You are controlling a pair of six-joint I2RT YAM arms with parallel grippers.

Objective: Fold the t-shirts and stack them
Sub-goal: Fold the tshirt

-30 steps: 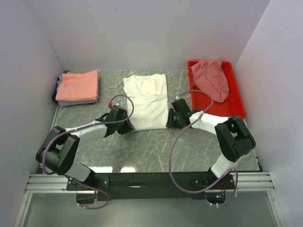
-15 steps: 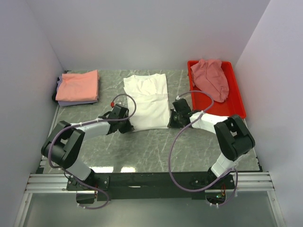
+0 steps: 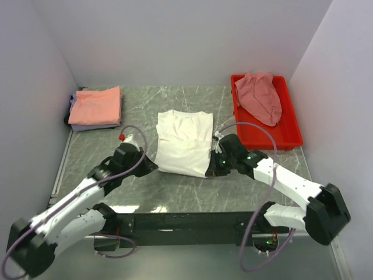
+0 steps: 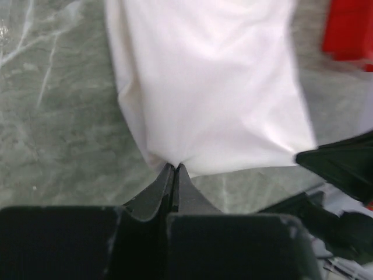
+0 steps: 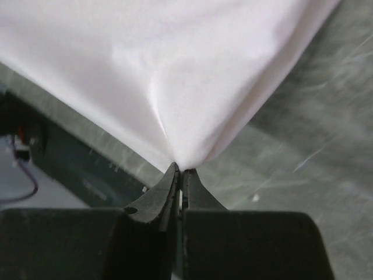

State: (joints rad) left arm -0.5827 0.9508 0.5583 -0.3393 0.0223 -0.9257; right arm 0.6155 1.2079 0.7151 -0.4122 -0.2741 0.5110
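Note:
A white t-shirt [image 3: 183, 142] lies folded lengthwise in the middle of the table, its near hem lifted. My left gripper [image 3: 152, 165] is shut on its near left corner, seen in the left wrist view [image 4: 174, 166]. My right gripper [image 3: 211, 170] is shut on its near right corner, seen in the right wrist view [image 5: 180, 168]. A salmon-orange tee [image 3: 96, 105] lies folded on a lavender tee [image 3: 99, 125] at the back left. A dusty-pink tee [image 3: 259, 96] lies crumpled in the red tray [image 3: 291, 131].
The red tray stands at the back right against the white wall. Grey walls close in the left, back and right sides. The metal rail [image 3: 180, 224] with the arm bases runs along the near edge.
Both grippers have pulled back toward the near edge and lifted the white t-shirt's near hem; the shirt has slid nearer with them.

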